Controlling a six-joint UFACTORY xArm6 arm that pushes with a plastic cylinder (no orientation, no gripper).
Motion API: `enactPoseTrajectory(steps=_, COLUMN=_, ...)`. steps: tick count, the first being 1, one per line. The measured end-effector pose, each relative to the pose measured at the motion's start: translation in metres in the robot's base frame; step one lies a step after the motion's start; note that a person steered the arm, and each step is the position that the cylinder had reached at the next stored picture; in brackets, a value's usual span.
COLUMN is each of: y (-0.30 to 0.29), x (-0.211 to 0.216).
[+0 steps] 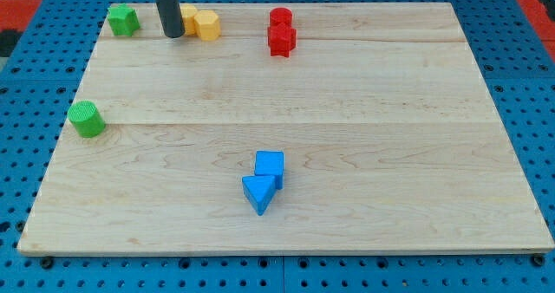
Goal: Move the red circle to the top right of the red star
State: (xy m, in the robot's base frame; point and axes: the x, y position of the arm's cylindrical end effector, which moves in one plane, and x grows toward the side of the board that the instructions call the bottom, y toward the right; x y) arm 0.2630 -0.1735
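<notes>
The red circle (280, 17) sits at the view's top centre, touching the top edge of the red star (282, 40) just below it. My tip (173, 34) is the dark rod's lower end at the view's top left. It stands well to the left of both red blocks, against the left side of two yellow blocks (201, 22).
A green block (123, 20) is at the top left corner. A green circle (87, 120) is at the left edge. A blue cube (270, 166) and a blue triangle (257, 193) touch each other at the bottom centre. The wooden board (390, 137) lies on a blue pegboard.
</notes>
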Motion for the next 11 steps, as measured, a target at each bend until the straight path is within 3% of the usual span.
enactPoseTrajectory(steps=1, y=-0.040, x=-0.005)
enactPoseTrajectory(steps=4, y=0.060, x=-0.031)
enactPoseTrajectory(steps=5, y=0.059, x=-0.031)
enactPoseTrajectory(steps=6, y=0.016, x=-0.033)
enactPoseTrajectory(steps=7, y=0.040, x=-0.057)
enactPoseTrajectory(steps=9, y=0.121, x=-0.058)
enactPoseTrajectory(steps=11, y=0.121, x=-0.052)
